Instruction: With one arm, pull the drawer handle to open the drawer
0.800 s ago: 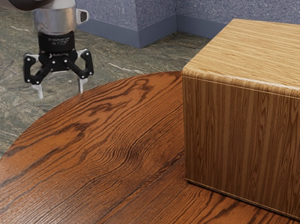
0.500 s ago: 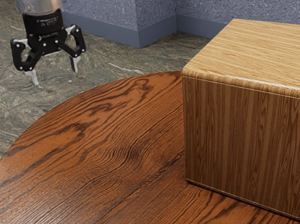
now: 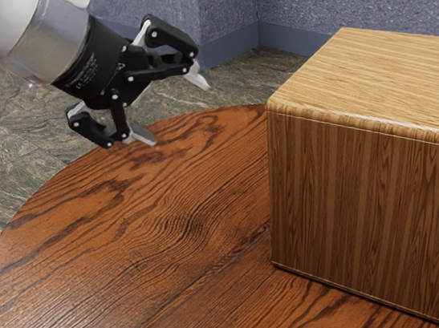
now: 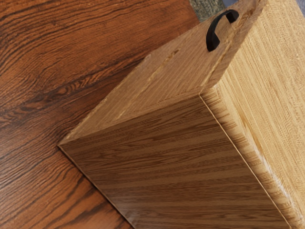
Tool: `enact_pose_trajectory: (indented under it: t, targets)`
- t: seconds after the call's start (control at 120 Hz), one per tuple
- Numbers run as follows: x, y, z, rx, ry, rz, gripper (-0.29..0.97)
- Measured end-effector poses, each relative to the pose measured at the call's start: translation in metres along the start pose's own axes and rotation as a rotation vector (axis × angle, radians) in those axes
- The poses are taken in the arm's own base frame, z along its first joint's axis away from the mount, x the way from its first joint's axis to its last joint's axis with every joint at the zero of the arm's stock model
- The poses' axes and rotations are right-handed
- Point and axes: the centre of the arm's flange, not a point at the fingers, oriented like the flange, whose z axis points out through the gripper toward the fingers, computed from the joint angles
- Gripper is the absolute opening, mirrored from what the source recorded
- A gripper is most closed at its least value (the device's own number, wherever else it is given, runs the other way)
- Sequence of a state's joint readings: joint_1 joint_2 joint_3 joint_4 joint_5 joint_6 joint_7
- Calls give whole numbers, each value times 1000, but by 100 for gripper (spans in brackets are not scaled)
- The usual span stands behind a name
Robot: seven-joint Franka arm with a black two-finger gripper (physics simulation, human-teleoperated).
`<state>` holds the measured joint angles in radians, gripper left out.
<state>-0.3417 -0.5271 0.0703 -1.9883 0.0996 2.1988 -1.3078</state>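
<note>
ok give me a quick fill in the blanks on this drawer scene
1. The gripper hangs over the table with its fingers ___, holding nothing.
2. The drawer box stands on a ___ dark wooden table.
3. The drawer handle is ___ in colour.

Missing words: open; round; black.

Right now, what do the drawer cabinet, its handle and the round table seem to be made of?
Drawer cabinet: light wood or wood veneer, straight grain, matte.
Handle: smooth black, plastic or painted metal; unclear which.
Round table: darker reddish wood, bold swirling grain, slight sheen.
</note>
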Motion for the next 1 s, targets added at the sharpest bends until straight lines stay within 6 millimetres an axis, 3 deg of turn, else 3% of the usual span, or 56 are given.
enact_pose_trajectory:
  t: [0.058, 0.133, 0.292, 0.392, 0.6, 0.733, 0.875, 1.0]
  targets:
    - [20, -17, -27, -78, 7, -37, 68]
    - [62, -44, -35, -168, -60, -101, 68]
    - [127, -74, -1, -228, -134, -153, 68]
    - [144, -82, 11, -244, -133, -120, 68]
    - [155, -52, 35, -276, -100, 56, 68]
    - [186, -39, 52, -309, -60, 119, 68]
    - [205, -15, 83, -343, -53, 179, 68]
    - [208, 1, 114, -347, -54, 219, 68]
